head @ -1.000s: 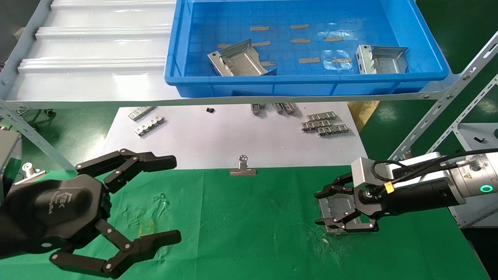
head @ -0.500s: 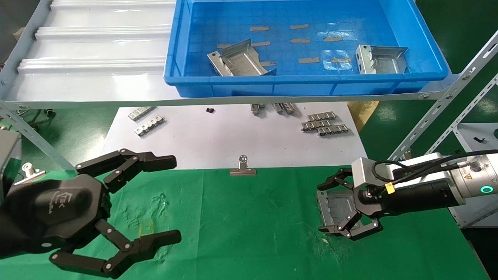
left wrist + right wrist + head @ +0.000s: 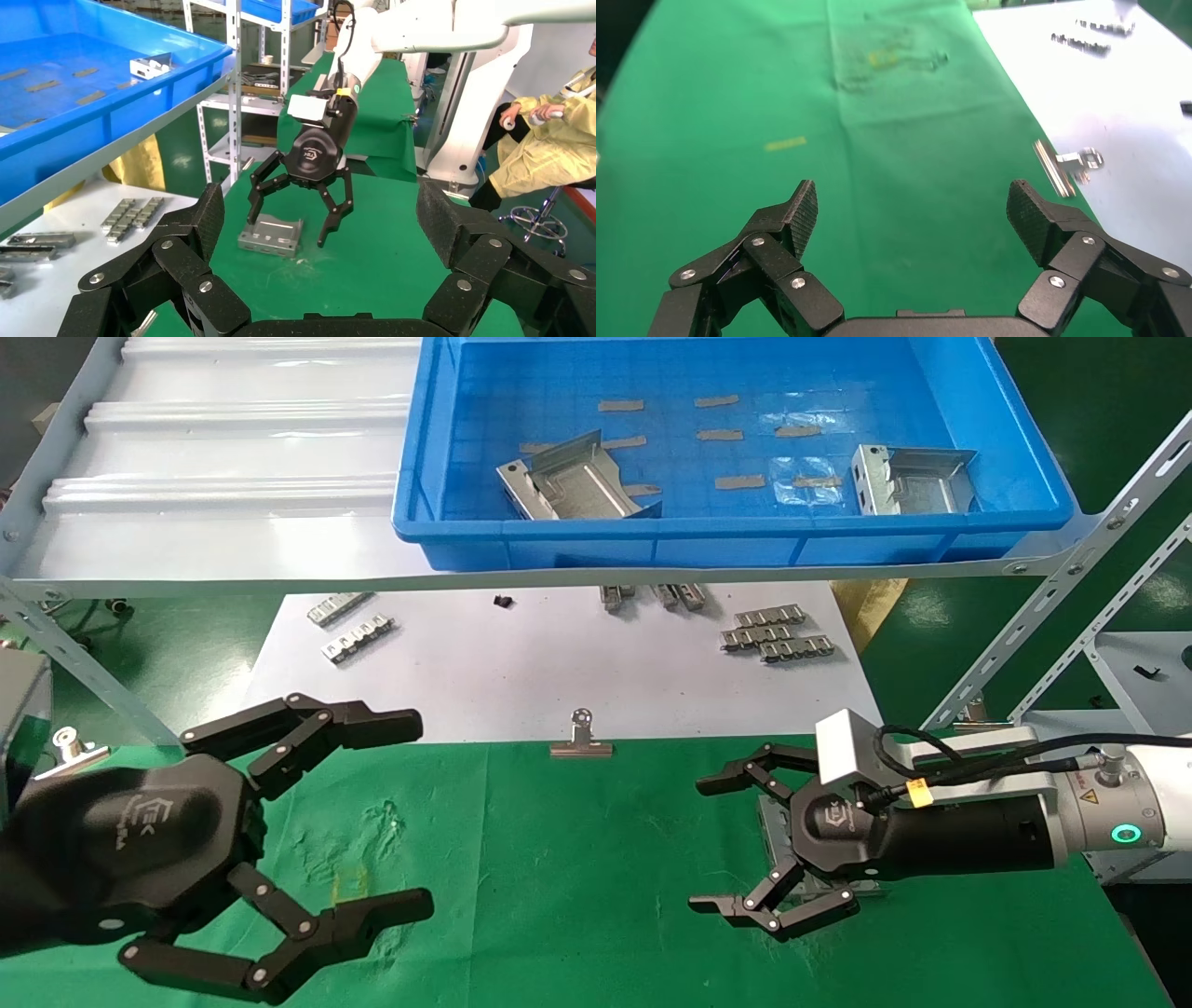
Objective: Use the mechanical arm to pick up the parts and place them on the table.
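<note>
Brackets remain to be fetched: two (image 3: 575, 481) (image 3: 914, 479) lie in the blue bin (image 3: 1024, 458) on the grey shelf (image 3: 214, 477), at the far side of the scene, one in the bin's left part and one at its right end. A third bracket (image 3: 271, 234) lies flat on the green table (image 3: 596, 877) on the right, mostly hidden under the right gripper (image 3: 736, 845) in the head view.

That gripper hangs just above the bracket with its fingers spread wide, apart from the metal, grasping nothing; the left wrist view shows the fingertips clear on either side. So this piece looks delivered.

The relation that matters next is the far-right bracket in the bin against the right gripper: it lies farther off and higher up, almost straight beyond the gripper, and its long side runs left to right. The right arm is plainly the nearer one to it.

The left gripper (image 3: 410, 812) hovers over the near left of the table, fingers released and empty, well apart from every bracket.
</note>
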You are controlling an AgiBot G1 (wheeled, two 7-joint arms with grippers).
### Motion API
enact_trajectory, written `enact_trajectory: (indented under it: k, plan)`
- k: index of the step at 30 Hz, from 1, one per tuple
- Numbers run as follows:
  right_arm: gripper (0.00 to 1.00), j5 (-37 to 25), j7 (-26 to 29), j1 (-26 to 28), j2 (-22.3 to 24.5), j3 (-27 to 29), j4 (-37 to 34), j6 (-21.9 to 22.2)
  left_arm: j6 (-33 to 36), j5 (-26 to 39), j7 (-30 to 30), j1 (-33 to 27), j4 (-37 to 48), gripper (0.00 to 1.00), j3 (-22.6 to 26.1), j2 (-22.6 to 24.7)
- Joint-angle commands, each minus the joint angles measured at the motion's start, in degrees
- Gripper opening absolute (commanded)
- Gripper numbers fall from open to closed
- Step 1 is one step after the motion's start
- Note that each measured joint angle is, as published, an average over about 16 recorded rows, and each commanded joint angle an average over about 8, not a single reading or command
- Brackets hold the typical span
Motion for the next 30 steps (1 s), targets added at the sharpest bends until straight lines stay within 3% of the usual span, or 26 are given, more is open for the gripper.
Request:
enact_trajectory:
  k: [1,30]
  plan:
    - [1.00,0.2,1.3,-1.4,0.7,2.2,2.2,0.2,0.0,0.0,0.0,0.0,0.0,1.00,0.0,0.0]
    - [1.00,3.0,20.1,-21.9,10.8,33.7,34.4,3.2,0.0,0.0,0.0,0.0,0.0,1.00,0.0,0.0]
